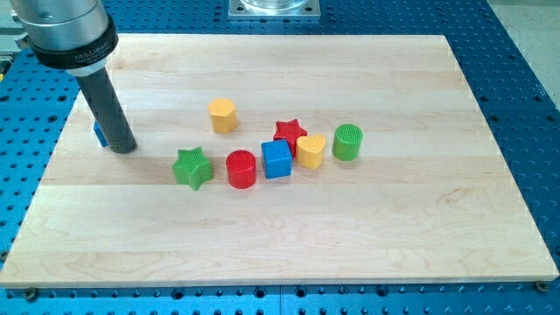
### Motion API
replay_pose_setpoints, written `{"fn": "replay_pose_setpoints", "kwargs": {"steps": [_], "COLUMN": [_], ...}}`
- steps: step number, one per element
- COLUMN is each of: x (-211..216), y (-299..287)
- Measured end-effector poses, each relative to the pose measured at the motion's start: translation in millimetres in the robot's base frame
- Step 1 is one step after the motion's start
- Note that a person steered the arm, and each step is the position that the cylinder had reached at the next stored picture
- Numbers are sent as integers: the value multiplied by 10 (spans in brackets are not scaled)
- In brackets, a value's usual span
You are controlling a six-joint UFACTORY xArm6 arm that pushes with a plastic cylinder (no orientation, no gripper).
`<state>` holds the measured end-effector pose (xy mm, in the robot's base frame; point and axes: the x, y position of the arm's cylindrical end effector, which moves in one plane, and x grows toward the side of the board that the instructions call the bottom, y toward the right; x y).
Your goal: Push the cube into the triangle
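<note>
You've got the rod's tip down on the wooden board at the view's left, bare rod, nothing held. A small blue block peeks out just behind it, touching or nearly; shape can't tell, mostly hidden. The blue cube sits mid-board, well apart from the tip, w/ red cylinder just left, red star behind, yellow heart right. Green cylinder beside the heart. Green star nearest the tip. Yellow block toward the top, maybe hexagonal.
</note>
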<state>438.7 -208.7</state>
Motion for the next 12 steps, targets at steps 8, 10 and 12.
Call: {"fn": "replay_pose_setpoints", "kwargs": {"steps": [8,10,12], "x": [472,316,54], "y": [2257,2212,1814]}}
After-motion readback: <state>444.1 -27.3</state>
